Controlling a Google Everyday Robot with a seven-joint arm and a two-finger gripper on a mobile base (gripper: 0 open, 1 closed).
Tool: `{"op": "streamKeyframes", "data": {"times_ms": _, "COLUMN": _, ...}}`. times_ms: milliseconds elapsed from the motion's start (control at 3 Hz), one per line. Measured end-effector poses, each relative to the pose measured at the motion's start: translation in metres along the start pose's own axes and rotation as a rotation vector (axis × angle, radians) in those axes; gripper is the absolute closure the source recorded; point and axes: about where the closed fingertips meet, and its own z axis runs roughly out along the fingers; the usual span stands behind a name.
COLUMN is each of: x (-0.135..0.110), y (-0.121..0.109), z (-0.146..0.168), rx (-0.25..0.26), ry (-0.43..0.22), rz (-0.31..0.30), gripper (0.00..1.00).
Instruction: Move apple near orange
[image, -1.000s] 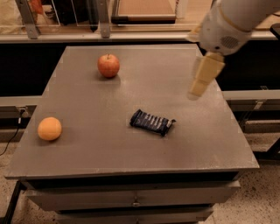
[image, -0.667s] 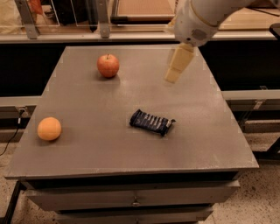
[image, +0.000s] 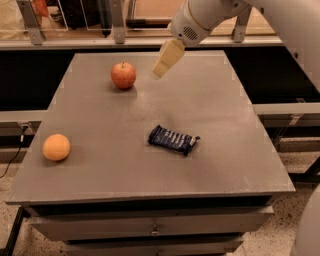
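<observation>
The red apple with a short stem sits on the grey table at the back left. The orange lies near the table's front left edge, well apart from the apple. My gripper hangs above the table's back middle, a little to the right of the apple and not touching it. It holds nothing that I can see.
A dark blue snack packet lies near the table's middle, right of the orange. A rail with metal posts runs behind the table. Drawers sit under the front edge.
The arm has swung left across the back of the table, bringing the gripper from the right side toward the apple. The apple, orange and packet have not moved.
</observation>
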Motion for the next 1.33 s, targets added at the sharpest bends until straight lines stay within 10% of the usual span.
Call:
{"op": "streamKeyframes", "data": {"times_ms": 333, "x": -0.015, "y": -0.007, "z": 0.029, "rx": -0.006, "ry": -0.095, "rz": 0.137, "gripper": 0.00}}
{"op": "streamKeyframes", "data": {"times_ms": 1333, "x": -0.049, "y": -0.004, "z": 0.111, "rx": -0.014, "ry": -0.218, "rz": 0.155, "gripper": 0.00}}
